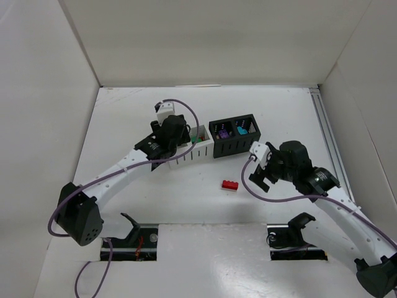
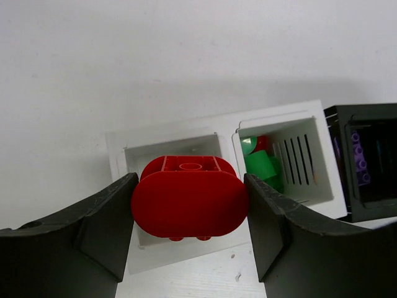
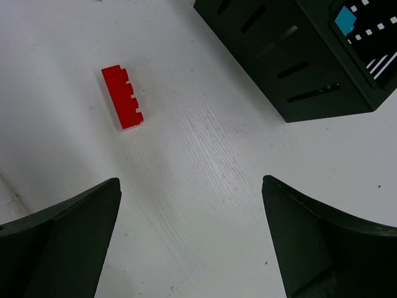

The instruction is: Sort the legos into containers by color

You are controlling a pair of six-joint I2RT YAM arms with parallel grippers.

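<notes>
- Left hand [image 2: 190, 186]: clenched on a rounded red brick [image 2: 189, 205], one finger on each end. It hangs over the left cell of the white bin [image 2: 273, 113], mid-surface [image 1: 124, 180]. The brick hides most of that cell, so you cannot tell what lies in it.
- Right cell of the white bin: green bricks [image 2: 260, 166], with a bit of red showing behind them. If red goes left, that bit looks mis-sorted.
- Risk on release: the brick looks nearly as wide as the cell. Let go off-centre and it may catch the rim or divider and tip out, or roll in with the green.
- Black bin [image 1: 232, 148], touching the white one's right side: a purple brick [image 1: 221, 131] in one cell, a teal brick [image 1: 242, 131] in the other.
- Loose red brick [image 3: 122, 97]: flat on the surface, right of centre, toward the near edge.
- Right hand [image 3: 191, 183]: released, jaws wide, nothing between them, above bare surface. The brick sits left of its line. Descend uncorrected and you close on nothing; swing wide and you may knock the black bin.
</notes>
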